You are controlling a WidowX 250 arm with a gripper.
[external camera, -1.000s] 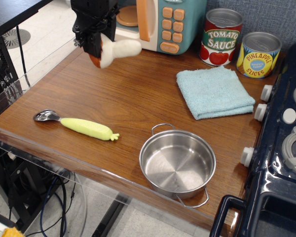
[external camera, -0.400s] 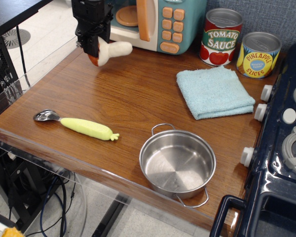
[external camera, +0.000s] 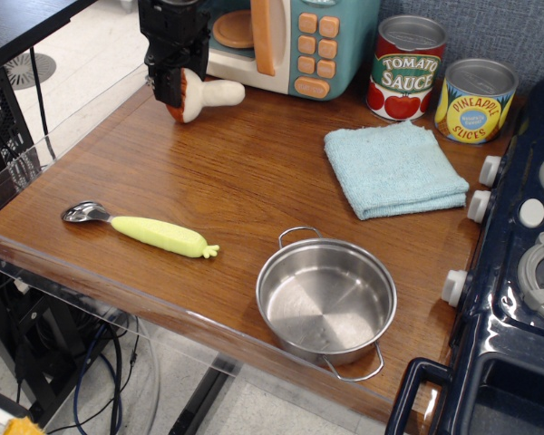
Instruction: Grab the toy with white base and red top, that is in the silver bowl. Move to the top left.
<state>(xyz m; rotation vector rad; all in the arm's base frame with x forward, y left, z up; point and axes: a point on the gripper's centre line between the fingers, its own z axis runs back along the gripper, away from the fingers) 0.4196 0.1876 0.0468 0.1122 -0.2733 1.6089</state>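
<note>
Clamped by the black robot gripper (external camera: pixel 176 86) at its reddish-brown cap: the soft plush mushroom toy (external camera: pixel 204 95), fat white stem jutting out rightward from the fingers (external camera: pixel 168 80), which are closed tight on the cap end. Lower now than a second ago, and shifted slightly further back toward the toy microwave (external camera: pixel 290 41) just behind and to the right of the fingers; cap apparently touching or nearly touching the brown wooden tabletop (external camera: pixel 236 172) directly beneath. Far off, well apart toward the near right: the small shiny stainless-steel pot (external camera: pixel 326 299), empty. Probably at the top-left target already; only release and retreat left, judging by the descent.
</note>
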